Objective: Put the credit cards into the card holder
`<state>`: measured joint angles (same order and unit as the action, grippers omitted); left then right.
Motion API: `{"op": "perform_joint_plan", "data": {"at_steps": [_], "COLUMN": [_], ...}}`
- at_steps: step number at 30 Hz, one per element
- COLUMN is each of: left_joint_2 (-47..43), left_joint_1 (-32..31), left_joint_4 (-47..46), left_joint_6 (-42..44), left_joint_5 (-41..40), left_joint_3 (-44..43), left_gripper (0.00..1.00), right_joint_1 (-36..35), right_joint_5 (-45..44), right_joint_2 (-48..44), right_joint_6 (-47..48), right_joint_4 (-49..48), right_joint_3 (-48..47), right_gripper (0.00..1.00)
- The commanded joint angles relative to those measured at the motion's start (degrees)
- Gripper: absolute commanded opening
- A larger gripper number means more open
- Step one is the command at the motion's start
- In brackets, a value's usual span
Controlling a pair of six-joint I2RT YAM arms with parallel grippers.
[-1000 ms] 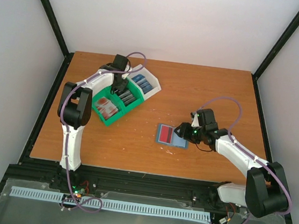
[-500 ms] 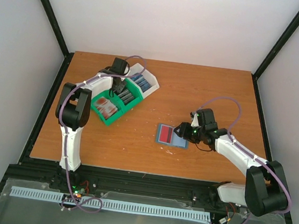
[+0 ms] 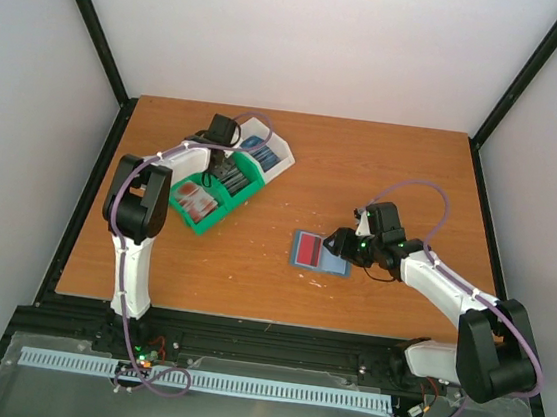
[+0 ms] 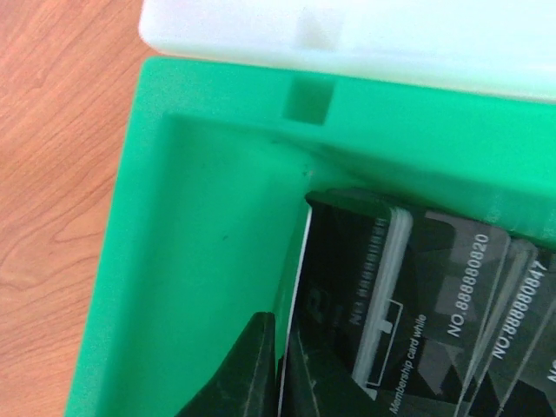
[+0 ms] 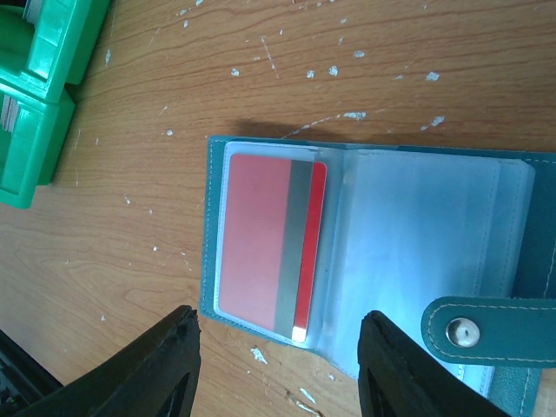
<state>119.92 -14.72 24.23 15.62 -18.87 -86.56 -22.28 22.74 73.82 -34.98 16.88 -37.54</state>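
Top view: my left gripper (image 3: 221, 169) is down inside the green bin (image 3: 204, 222), in its compartment of dark cards (image 3: 231, 181). The card holder (image 3: 330, 266) lies open on the surface (image 3: 393, 171), well to the right of that bin, with my right gripper (image 3: 339, 244) over it. Left wrist view: the fingers (image 4: 252, 365) appear pinched nearly together on the white edge of the outermost dark card, just beside the bin's wall. Legible print: "NO.888880820" and "Membership card while". I judge the cards light, stiff and slick. They are best gripped across the faces at an exposed edge, since neighbours pack tightly. Right wrist view: jaws wide, holding nothing, straddling the holder's page where a red card (image 5: 265, 243) sits in a clear sleeve (image 5: 417, 252). No writing is legible there.
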Motion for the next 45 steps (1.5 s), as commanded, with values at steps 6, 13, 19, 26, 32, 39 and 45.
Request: {"op": "perform_joint_plan", "data": {"at_steps": [6,13,19,26,32,39,45], "left_joint_2": [-3.4,-10.3,-18.6,-31.8,-39.9,-39.8,-34.5], "left_joint_1": [0.5,0.3,-0.7,-3.8,-8.9,-16.9,-22.9], "left_joint_4": [7.3,12.3,15.4,6.5,-12.5,-27.6,-37.5], "left_joint_6": [-2.1,-6.2,-14.6,-29.7,-49.4,-63.3,-70.1], "left_joint_5": [4.0,6.4,15.5,39.3,55.3,52.0,48.3], "left_joint_3": [-5.4,-7.6,-6.6,4.2,19.9,31.7,36.3], "left_gripper": [0.01,0.01,0.01,0.01,0.01,0.01,0.01], "right_joint_1": [-0.5,-0.5,-0.5,-0.6,-0.5,-0.5,-0.5], "right_joint_5": [-0.4,-1.4,-2.7,-1.9,-1.4,-8.0,-13.5], "right_joint_2": [-1.3,-4.6,-9.0,-15.7,-22.4,-23.9,-17.0], "right_joint_6": [0.1,1.0,1.1,0.8,-0.4,-1.8,-0.1], "right_joint_4": [0.4,5.2,10.0,12.7,13.8,18.7,22.8], "right_joint_3": [-0.8,-3.6,-6.4,-7.7,-5.9,-4.2,-6.0], "right_gripper": [0.50,0.51,0.51,0.54,0.62,0.62,0.54]}}
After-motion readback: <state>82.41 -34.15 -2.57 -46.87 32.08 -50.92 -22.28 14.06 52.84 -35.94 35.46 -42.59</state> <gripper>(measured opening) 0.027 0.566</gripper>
